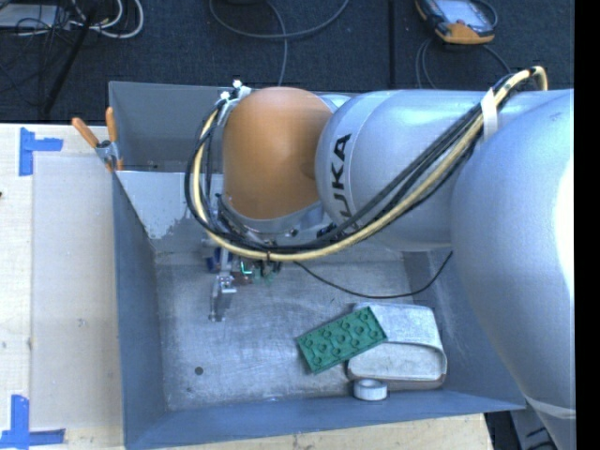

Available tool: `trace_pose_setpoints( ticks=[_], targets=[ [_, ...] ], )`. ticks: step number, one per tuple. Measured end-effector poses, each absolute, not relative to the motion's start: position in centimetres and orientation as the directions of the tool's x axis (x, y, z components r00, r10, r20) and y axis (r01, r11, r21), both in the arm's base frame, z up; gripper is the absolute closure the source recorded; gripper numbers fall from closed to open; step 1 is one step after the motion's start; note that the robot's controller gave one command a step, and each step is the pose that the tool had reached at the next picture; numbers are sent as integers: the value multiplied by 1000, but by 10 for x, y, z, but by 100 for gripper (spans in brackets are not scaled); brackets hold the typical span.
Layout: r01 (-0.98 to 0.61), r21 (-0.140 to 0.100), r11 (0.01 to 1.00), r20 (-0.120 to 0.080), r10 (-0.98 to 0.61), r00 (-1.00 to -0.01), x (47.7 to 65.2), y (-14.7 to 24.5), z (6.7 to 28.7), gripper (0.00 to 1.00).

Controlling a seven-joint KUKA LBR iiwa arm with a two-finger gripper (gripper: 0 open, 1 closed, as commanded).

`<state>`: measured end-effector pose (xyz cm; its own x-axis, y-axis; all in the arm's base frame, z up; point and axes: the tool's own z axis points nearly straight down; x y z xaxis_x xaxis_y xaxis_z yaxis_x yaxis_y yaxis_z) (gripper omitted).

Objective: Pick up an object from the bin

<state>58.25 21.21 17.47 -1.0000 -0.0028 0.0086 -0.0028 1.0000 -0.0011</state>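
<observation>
My gripper (222, 300) hangs below the arm's wrist over bare bin floor in the left middle of the bin, with nothing seen in it. A green studded building plate (341, 338) lies flat well to its right, toward the front of the bin. The plate's right end rests against a white and grey padded block (410, 343) in the front right corner. A small grey round cap (369, 389) sits just in front of that block, near the front wall.
The arm and its orange cover with cables hang over the back and right of the bin. The bin's sloped left wall is close to the gripper's left.
</observation>
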Motion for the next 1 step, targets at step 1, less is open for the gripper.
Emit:
trace_pose_setpoints(
  ticks=[1],
  targets=[
    [114,-4,994,2,114,-994,580,115,180,0]
  ],
)
